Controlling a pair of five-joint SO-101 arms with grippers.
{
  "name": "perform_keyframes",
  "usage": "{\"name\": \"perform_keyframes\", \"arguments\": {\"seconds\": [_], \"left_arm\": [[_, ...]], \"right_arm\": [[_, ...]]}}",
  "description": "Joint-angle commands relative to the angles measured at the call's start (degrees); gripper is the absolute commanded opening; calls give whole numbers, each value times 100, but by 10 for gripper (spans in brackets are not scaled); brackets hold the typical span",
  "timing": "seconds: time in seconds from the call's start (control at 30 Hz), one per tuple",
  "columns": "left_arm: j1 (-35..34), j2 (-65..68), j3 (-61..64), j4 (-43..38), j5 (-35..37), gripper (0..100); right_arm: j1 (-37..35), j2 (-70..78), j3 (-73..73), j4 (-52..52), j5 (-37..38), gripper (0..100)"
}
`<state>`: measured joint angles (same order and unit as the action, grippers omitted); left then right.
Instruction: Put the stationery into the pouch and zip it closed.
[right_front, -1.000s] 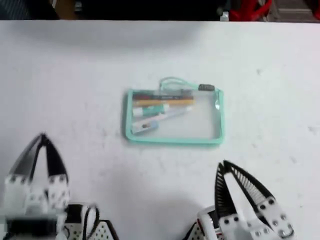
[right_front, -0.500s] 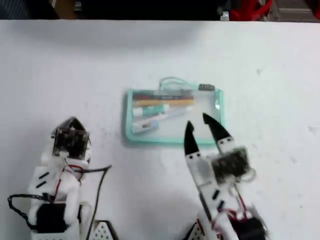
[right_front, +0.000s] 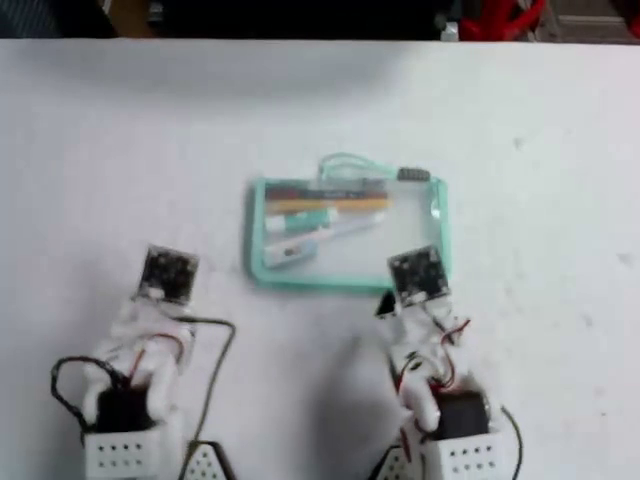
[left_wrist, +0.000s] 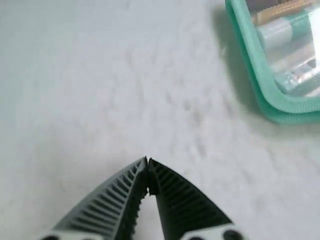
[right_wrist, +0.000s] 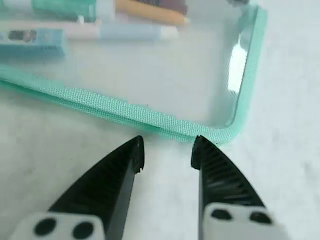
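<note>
Teal-trimmed clear pouch, the stationery inside it, lies flat. The right gripper, jaws parted, hangs just beside its near hem. The left gripper, clenched, sits off its other near corner. With nothing pinning it, the pouch may skid under any tug.

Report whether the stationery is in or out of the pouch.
In: the stationery lies inside the pouch, behind its clear face.

Right claw parted at pouch edge (pens inside).
</note>
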<state>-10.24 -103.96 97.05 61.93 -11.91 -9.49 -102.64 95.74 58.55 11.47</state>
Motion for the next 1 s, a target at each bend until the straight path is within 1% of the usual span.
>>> {"name": "perform_keyframes", "arguments": {"seconds": [0.0,0.1,0.2,0.23,0.33,0.4,0.5,0.6,0.7,0.97], "left_arm": [[-31,-66,0,132,0,24],[-22,-66,0,378,0,24],[-22,-66,-9,949,0,24],[-22,-66,-9,1196,0,24],[-22,-57,-9,1160,18,24],[66,-57,-9,1160,9,24],[356,-57,-9,1160,9,24],[549,-57,-9,1160,9,24],[532,-48,-9,1160,9,24],[532,-48,-9,1160,0,24]], "right_arm": [[127,-48,114,180,-53,158],[101,-40,114,611,-62,158],[-92,-31,114,1490,-44,155],[-101,-48,114,1464,-62,155],[-84,-22,114,1411,-62,142],[-127,-22,114,1411,-35,104],[-127,-22,114,1411,-35,18],[-127,-22,114,1411,-62,30],[-101,-22,114,1411,-62,14],[-84,-22,114,1411,-62,17]]}}
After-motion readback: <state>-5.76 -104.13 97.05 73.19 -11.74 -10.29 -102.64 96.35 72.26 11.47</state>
